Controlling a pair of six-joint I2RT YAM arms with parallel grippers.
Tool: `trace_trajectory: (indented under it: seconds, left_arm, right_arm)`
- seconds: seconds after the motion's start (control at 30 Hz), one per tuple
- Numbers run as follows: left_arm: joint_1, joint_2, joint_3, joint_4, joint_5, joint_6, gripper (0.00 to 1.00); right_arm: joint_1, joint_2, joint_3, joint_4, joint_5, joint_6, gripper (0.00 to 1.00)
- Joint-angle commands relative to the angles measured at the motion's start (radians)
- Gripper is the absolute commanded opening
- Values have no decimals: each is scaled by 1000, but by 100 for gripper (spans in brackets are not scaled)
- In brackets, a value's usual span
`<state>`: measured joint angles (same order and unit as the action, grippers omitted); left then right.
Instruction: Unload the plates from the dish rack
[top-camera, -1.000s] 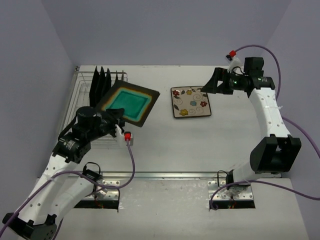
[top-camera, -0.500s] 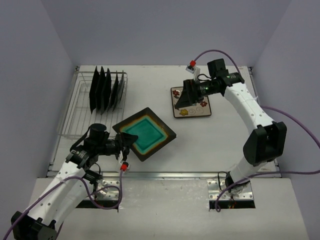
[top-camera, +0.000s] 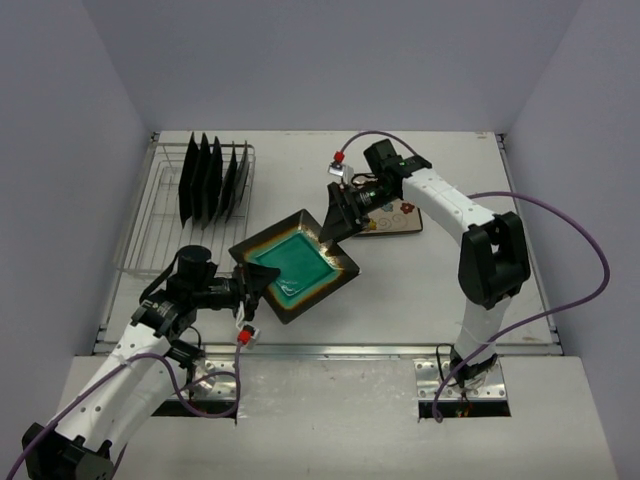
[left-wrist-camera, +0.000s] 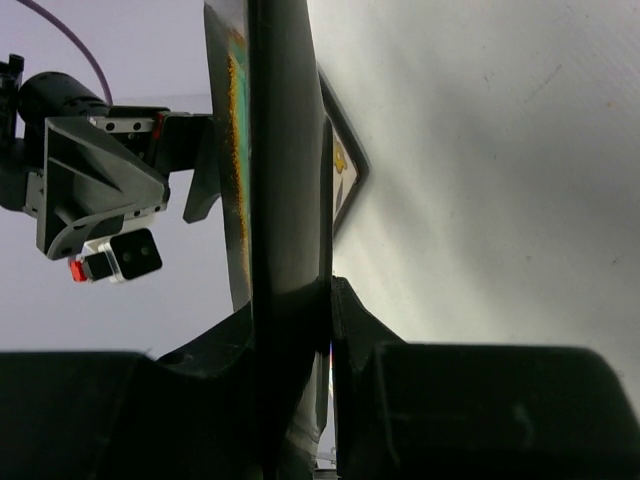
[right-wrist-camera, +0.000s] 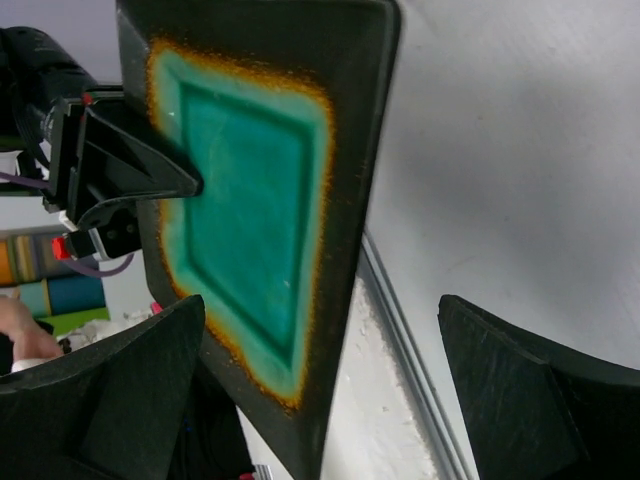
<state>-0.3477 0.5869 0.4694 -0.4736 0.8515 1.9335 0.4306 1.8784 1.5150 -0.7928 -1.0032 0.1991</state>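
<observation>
A square plate (top-camera: 295, 265) with a teal centre and a dark brown rim hangs tilted over the near middle of the table. My left gripper (top-camera: 255, 287) is shut on its near-left edge; in the left wrist view the plate's rim (left-wrist-camera: 285, 190) runs up between the jaws of that gripper (left-wrist-camera: 325, 300). My right gripper (top-camera: 332, 226) is open at the plate's far-right edge, and the teal plate (right-wrist-camera: 250, 200) reaches in between its spread fingers (right-wrist-camera: 110, 400) without touching them. The dish rack (top-camera: 150, 235) at the back left holds several dark plates (top-camera: 210, 180) on edge.
A floral square plate (top-camera: 395, 222) lies flat at the back middle, partly under my right arm, and its edge (left-wrist-camera: 342, 170) shows behind the held plate. A metal rail (top-camera: 400, 350) runs along the table's near edge. Walls close in left, back and right.
My left arm has carried the teal plate from beside the rack to the near middle of the table. My right arm has swung from the back right across the floral plate to the teal plate's far-right edge.
</observation>
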Motion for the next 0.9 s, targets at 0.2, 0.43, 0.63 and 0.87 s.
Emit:
trace_trajectory:
  seconds: [0.2, 0.43, 0.63, 0.87]
  left_arm:
    - [-4, 4, 49, 213, 113, 697, 0]
    - [-4, 24, 49, 285, 107, 649, 0]
    - [-8, 33, 52, 296, 110, 657, 0]
    - [-8, -2, 42, 297, 73, 594, 61]
  right_arm:
    - [72, 16, -16, 64, -95, 54, 57]
    - [74, 37, -25, 66, -113, 74, 52]
    - [77, 51, -22, 90, -148, 103, 27]
    - [19, 12, -40, 90, -155, 105, 0]
